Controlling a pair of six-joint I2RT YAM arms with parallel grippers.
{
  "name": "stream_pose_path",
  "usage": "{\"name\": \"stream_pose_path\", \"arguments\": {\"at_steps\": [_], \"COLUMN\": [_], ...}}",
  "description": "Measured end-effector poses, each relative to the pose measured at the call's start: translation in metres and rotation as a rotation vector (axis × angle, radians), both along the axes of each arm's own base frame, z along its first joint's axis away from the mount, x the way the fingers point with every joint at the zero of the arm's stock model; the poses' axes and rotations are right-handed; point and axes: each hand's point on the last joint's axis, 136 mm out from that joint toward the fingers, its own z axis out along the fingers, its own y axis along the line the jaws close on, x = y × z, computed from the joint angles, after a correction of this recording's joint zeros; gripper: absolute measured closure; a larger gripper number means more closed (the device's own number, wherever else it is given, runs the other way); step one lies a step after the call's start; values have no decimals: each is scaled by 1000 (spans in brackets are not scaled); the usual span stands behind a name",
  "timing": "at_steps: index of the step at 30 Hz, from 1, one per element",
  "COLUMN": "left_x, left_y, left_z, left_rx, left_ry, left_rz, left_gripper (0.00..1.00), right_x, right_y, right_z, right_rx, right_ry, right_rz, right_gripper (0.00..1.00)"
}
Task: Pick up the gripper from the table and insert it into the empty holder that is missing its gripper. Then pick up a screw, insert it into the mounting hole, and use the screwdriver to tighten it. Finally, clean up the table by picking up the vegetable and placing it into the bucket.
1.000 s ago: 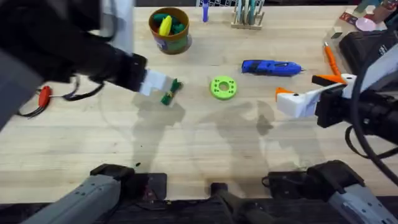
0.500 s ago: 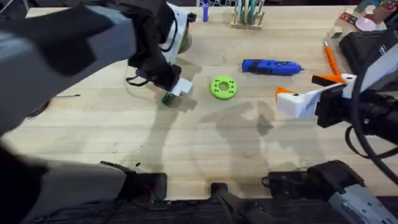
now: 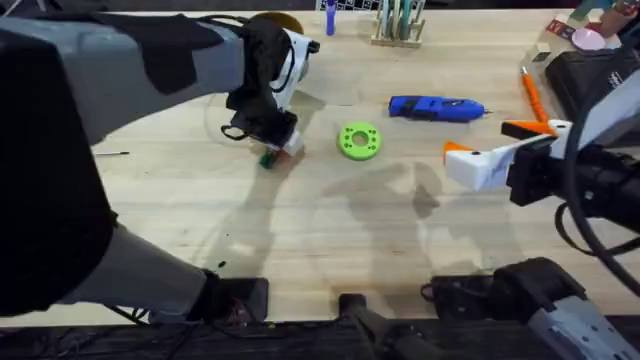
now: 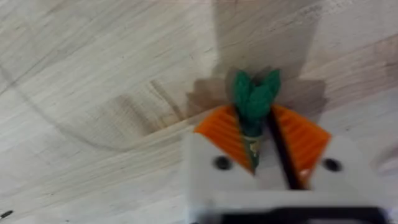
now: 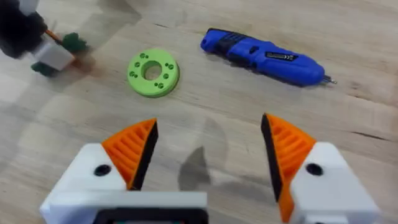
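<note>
So the vegetable is sitting right between the orange pads of the left gripper, leafy green end poking out past the fingertips, and the pads are squeezed in on its slim body. From the overhead we see that same left gripper down at the table with a bit of green peeking out under it, just left of the lime-green disc. We can't tell if the veggie is off the wood or touching it.

The bucket is just beyond, mostly hidden behind the left arm, only the brown rim showing.

Further right, the screwdriver lies flat on the table, dark tip pointing right, and the thin orange-handled tool lies past that tip.

The right gripper hangs above the wood with its orange pads spread wide and nothing between them. From its camera we see the disc and the screwdriver ahead.
</note>
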Motion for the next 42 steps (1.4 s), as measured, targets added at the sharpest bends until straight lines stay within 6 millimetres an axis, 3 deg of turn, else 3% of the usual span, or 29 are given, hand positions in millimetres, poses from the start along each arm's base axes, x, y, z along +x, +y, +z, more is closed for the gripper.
{"name": "stream_pose_path", "arguments": {"at_steps": [2,3,10,14,18,25,29,35,42], "left_x": [0,2,2,13,35,89,119,156,198], "left_y": [0,0,-1,-4,-10,-12,0,9,-5], "left_z": [0,1,3,19,68,186,218,221,175], "left_rx": [-1,0,-2,-13,-38,-115,-144,-175,-201], "left_ry": [-1,-6,-4,-32,-133,-466,-611,-706,-693], "left_rz": [0,-1,12,28,37,58,102,138,123], "left_gripper": [913,973,980,981,981,981,981,981,981], "right_x": [0,0,0,0,0,0,0,0,0], "right_y": [0,0,0,0,0,0,0,0,0], "right_z": [0,0,0,0,0,0,0,0,0], "right_rx": [0,0,0,0,0,0,0,0,0], "right_ry": [0,0,1,1,1,1,1,2,2], "right_rz": [0,0,0,0,0,0,0,0,0], "right_gripper": [26,26,26,25,25,26,24,26,26]}}
